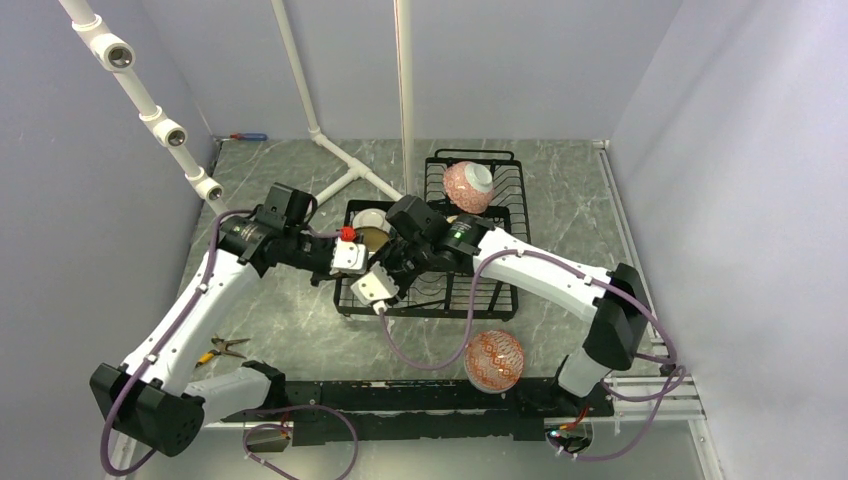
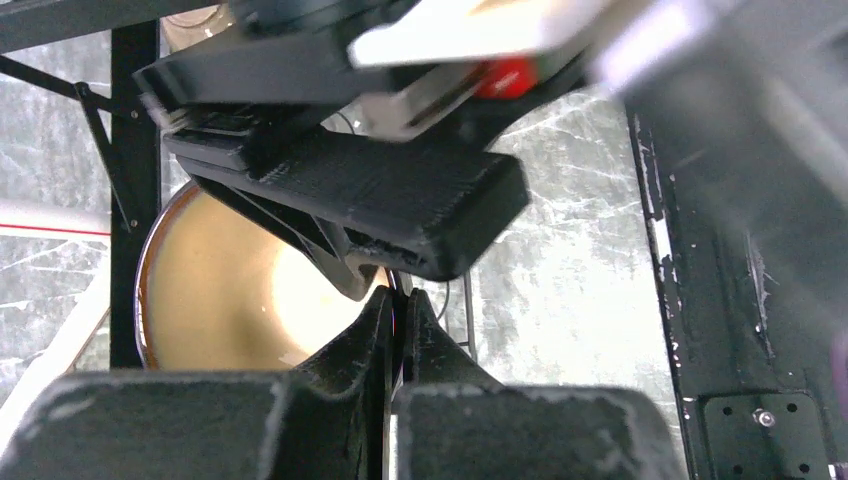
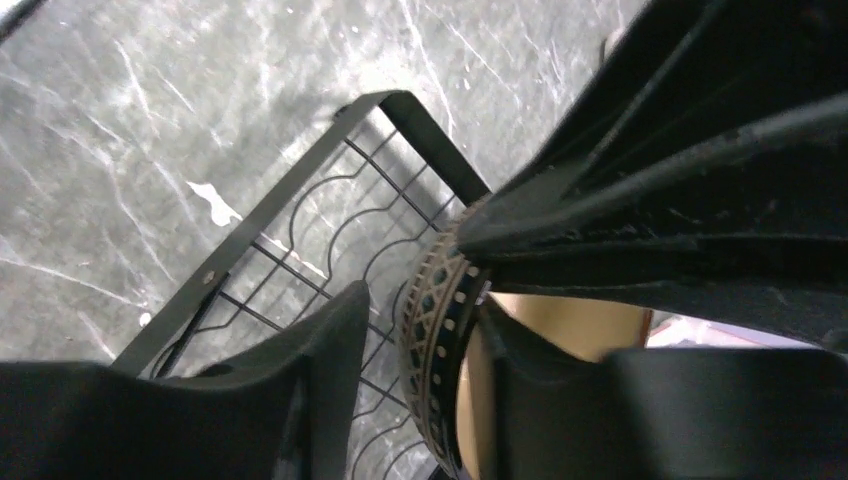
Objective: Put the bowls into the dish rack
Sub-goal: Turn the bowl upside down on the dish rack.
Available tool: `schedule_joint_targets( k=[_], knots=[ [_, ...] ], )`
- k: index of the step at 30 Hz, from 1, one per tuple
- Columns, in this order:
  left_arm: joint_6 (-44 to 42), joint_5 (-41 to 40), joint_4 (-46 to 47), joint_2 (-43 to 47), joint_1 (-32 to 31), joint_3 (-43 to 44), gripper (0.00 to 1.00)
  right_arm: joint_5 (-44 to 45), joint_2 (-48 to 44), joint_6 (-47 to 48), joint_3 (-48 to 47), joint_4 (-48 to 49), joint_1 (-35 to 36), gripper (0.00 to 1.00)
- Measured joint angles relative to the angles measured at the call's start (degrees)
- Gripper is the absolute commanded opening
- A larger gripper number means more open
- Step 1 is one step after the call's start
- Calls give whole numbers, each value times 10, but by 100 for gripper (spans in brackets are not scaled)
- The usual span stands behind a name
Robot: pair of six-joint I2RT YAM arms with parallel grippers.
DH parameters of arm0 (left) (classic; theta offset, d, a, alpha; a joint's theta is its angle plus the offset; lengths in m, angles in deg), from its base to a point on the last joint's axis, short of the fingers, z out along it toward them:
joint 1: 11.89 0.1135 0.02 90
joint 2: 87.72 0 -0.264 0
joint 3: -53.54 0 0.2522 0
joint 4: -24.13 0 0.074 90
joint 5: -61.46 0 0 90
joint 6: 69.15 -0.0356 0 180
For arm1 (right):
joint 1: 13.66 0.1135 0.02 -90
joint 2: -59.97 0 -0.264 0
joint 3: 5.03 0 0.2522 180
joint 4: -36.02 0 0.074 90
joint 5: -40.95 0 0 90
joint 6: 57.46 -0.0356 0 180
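Grey marbled table (image 1: 300, 325), lilac walls, white pipe frame (image 1: 340, 160). Overhead count: one black wire two-tier dish rack (image 1: 505, 292) and four round ceramic bowls. The pink-patterned bowl (image 1: 468, 186) sits in the raised basket, the white bowl (image 1: 366, 217) in the lower tray, the brown-rimmed cream bowl (image 1: 377, 239) in the air above it, and the red-patterned bowl (image 1: 494, 360) on the table. Only the wrist views show my jaws: left gripper (image 2: 398, 300) clenched on a cream-lined bowl, right gripper (image 3: 418, 310) parted, straddling the bowl's patterned rim (image 3: 432, 390).

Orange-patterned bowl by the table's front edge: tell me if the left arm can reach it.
Probably, at a stretch: the bowl lies uncovered, the left gripper is shut on another bowl, only a purple cable loops nearby.
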Motion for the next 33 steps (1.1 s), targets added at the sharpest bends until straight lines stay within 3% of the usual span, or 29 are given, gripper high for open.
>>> schedule_joint_targets(
  k=[2,4,11,12,14,18,26,33],
  knots=[
    [-3,-1,-7,0,-1,5,3,14,5,8,-1,8,1,23],
    [-6,-1,-9,0,-2,5,3,28,8,9,-5,12,2,1],
    [-20,-19,-7,3,-2,7,3,73,33,12,-28,14,8,0],
    [-21,-21,-7,3,-1,7,8,76,33,12,-28,14,9,0],
    [-22,-26,-4,3,-1,7,47,78,33,11,-28,15,9,0],
    [-23,-49,35,21,4,5,81,67,33,10,-28,-2,7,0],
    [-37,-110,147,160,1,-82,91,-16,8,-50,-22,14,-30,0],
    [-97,-119,229,205,-2,-116,94,-112,-45,-148,-3,79,-73,0]
  ],
)
